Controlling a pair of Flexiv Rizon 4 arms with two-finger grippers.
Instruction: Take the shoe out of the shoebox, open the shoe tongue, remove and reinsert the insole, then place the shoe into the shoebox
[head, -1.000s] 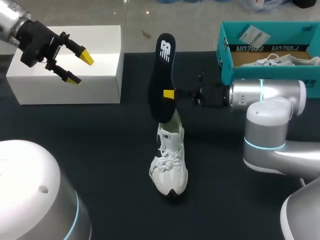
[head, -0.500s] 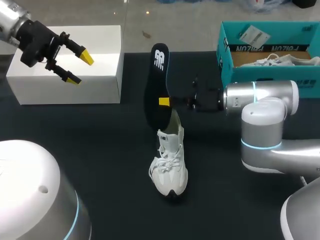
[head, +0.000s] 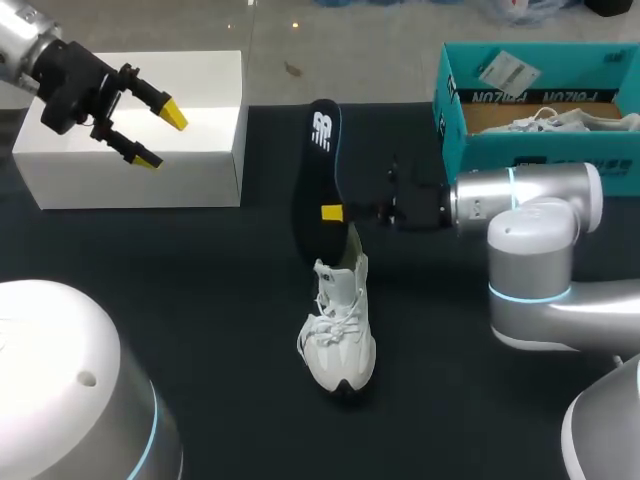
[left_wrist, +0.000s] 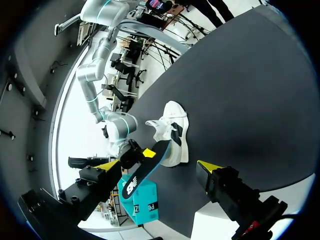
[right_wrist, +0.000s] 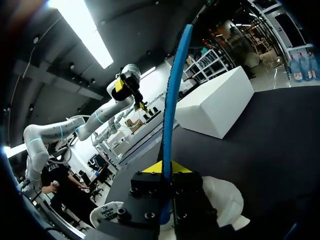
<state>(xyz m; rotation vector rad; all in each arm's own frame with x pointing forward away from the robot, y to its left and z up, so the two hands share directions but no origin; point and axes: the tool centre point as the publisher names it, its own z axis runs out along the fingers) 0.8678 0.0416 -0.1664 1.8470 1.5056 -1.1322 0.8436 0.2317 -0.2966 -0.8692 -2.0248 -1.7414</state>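
Note:
A white shoe (head: 340, 330) stands on the dark table, toe toward the near edge. My right gripper (head: 333, 212) is shut on a black insole (head: 318, 170), holding it upright with its lower end at the shoe's opening. In the right wrist view the insole (right_wrist: 175, 85) shows edge-on between the right gripper's (right_wrist: 165, 167) yellow tips, with the shoe (right_wrist: 225, 197) under it. My left gripper (head: 155, 130) hangs open and empty over the white box (head: 200, 170), far from the shoe. From the left wrist the left gripper (left_wrist: 159, 167) looks toward the shoe (left_wrist: 172, 132) and insole (left_wrist: 147, 167).
The teal shoebox (head: 470, 130) stands at the back right with another white shoe (head: 560, 120) inside. The white box fills the back left. My right arm's elbow (head: 540, 250) rises to the right of the shoe.
My right gripper has brought the insole down a little toward the shoe's opening, after a brief shift to the left. The left arm has kept still.

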